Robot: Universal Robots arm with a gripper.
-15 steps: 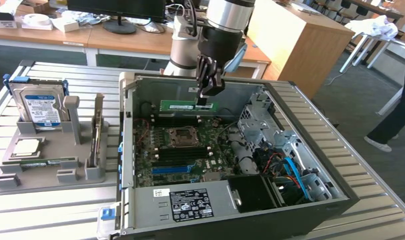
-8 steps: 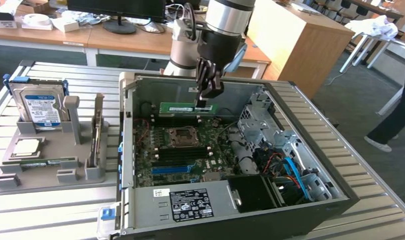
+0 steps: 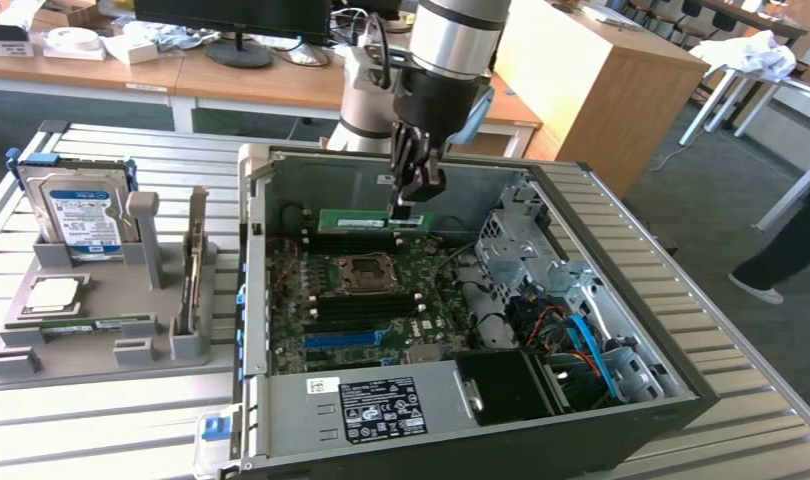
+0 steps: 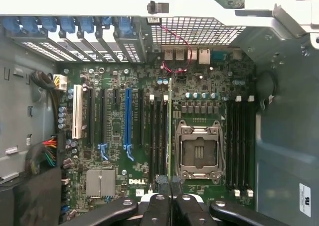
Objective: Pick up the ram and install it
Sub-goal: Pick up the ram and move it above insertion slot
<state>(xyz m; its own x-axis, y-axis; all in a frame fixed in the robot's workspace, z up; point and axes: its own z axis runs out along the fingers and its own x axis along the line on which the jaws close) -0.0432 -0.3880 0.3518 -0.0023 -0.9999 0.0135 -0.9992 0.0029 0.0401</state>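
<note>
Item, the exterior view's left: we list a grey holder [image 3: 98, 345] on the slatted desk [image 3: 98, 435], bearing an upright hard drive [image 3: 74, 215] and a flat processor chip [image 3: 52, 293].

Item, centre: we list an open computer case [image 3: 338, 185], motherboard [image 3: 365, 310] exposed. The ram [image 3: 365, 218] hangs level above the board, beyond the empty socket [image 3: 368, 268]. The jaws are pinching its upper edge toward its right end. In the wrist view we see the ram [image 4: 170, 126] edge-on, running out from between the jaws, beside the socket [image 4: 198, 154].

Item, far right: a person's leg [image 3: 792, 250].
</note>
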